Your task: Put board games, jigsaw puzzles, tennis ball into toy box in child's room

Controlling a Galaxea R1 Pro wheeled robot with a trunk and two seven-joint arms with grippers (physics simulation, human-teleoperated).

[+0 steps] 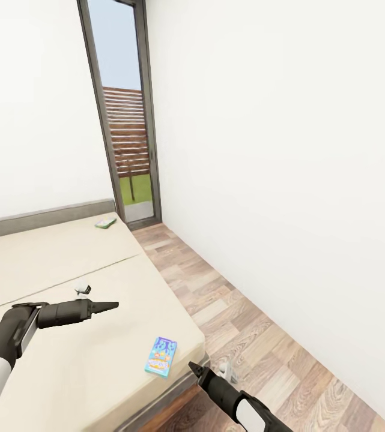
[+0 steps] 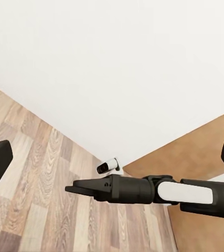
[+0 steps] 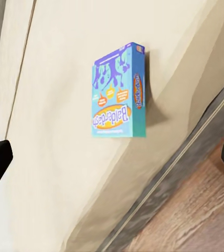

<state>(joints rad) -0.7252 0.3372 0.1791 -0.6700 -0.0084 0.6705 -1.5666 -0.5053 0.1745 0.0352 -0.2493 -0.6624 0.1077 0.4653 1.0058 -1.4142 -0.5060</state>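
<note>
Right gripper (image 1: 193, 365), fingers spread and empty, should descend squarely over the blue Balderdash game box (image 1: 161, 356) near the bed (image 1: 66, 258) edge.

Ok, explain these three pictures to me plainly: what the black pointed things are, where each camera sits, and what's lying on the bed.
The black pointed things are a two-armed robot's grippers. The wide picture comes from its head camera: the left gripper hovers over the bed, and the right gripper is at the bed's near corner. Both hold nothing. Two board games lie on the mattress: a blue game box near the corner and a green game box by the headboard. The other two pictures come from cameras on each arm's wrist. The left wrist one looks across at the right arm over the wooden floor; the right wrist one looks at the blue box.
</note>
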